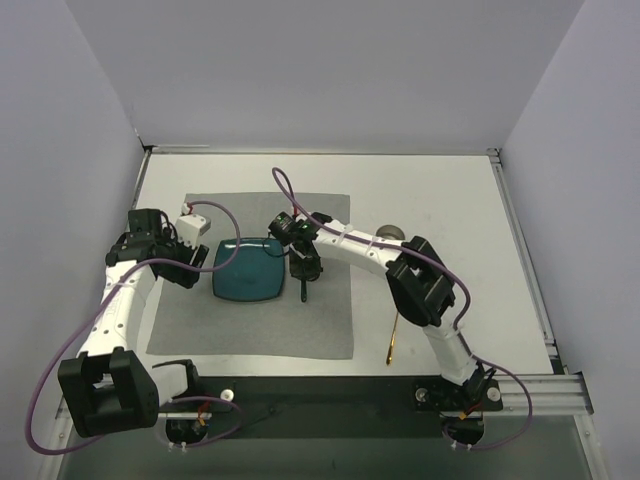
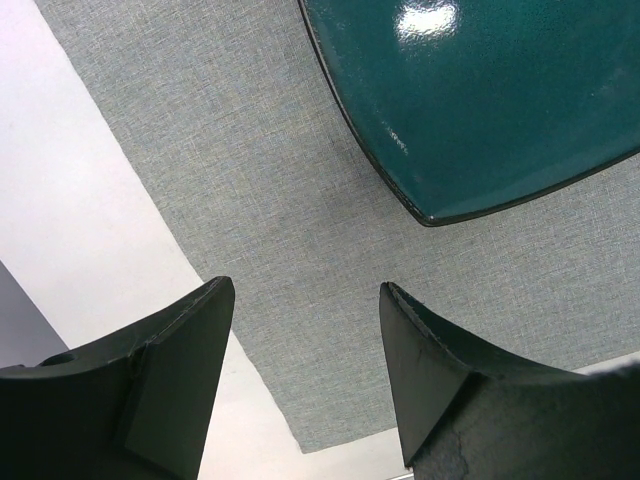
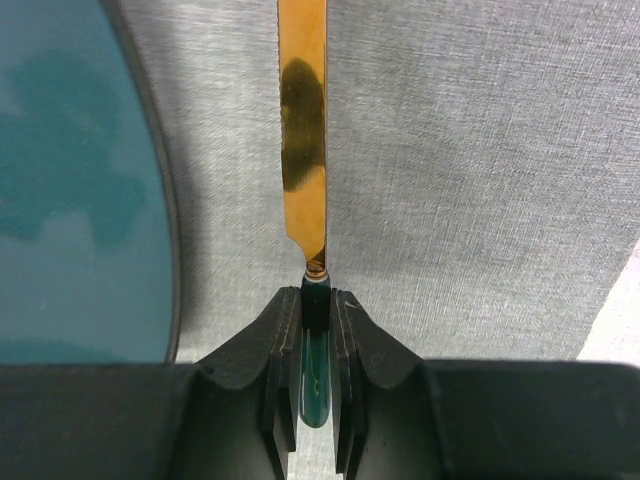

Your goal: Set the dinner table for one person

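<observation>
the white tabletop (image 1: 440, 200) fills the scene from the arm bases to the far wall, bounded by a thin metal rim. a grey cloth mat (image 1: 250, 325) lies flat on its left-centre area. a teal plate (image 1: 248, 270), square with rounded corners, rests on the mat, toward the mat's far half.

the right arm reaches leftward across the tabletop. the right pincer (image 3: 316, 300) is closed on a knife (image 3: 303, 120), clamping the teal handle between both fingers. the gold blade projects straight out from the fingertips and runs parallel to the right edge of the plate, just beside it but apart from it, over the mat. whether the blade touches the mat cannot be determined.

the left pincer (image 2: 305, 300) is open. its fingers (image 2: 170, 370) stand wide apart above the mat, near the mat's left edge, with bare cloth showing between them. it sits just left of the plate and grips no object; one rounded corner of the plate lies just beyond the fingertips.

a slim gold utensil (image 1: 393, 338) lies on the bare tabletop just right of the mat's near right corner, partly under the right arm. its type cannot be determined.
</observation>
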`<state>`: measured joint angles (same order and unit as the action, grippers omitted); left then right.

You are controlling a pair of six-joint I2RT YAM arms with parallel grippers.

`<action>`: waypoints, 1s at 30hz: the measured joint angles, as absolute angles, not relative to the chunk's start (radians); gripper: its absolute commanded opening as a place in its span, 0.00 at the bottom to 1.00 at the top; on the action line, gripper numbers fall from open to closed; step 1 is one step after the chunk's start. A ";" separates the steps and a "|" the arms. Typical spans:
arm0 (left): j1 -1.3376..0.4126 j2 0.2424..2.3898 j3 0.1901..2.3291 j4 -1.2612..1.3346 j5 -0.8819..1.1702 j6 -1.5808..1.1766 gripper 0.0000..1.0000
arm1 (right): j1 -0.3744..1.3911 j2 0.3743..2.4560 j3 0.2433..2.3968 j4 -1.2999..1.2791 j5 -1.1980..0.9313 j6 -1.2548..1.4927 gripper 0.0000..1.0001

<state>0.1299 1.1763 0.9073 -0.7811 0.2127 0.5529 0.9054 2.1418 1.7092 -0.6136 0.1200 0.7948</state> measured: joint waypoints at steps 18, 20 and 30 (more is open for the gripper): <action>0.130 1.176 0.907 -0.781 0.212 0.558 0.71 | 0.896 2.202 1.713 -0.644 0.154 0.842 0.05; 0.130 1.176 0.907 -0.780 0.212 0.558 0.71 | 0.896 2.202 1.716 -0.643 0.153 0.842 0.09; 0.130 1.176 0.907 -0.776 0.212 0.558 0.71 | 0.895 2.203 1.715 -0.646 0.151 0.883 0.39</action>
<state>0.1299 1.1763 0.9070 -0.7757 0.2123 0.5579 0.8951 2.2028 1.7153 -0.6460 0.1513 0.8825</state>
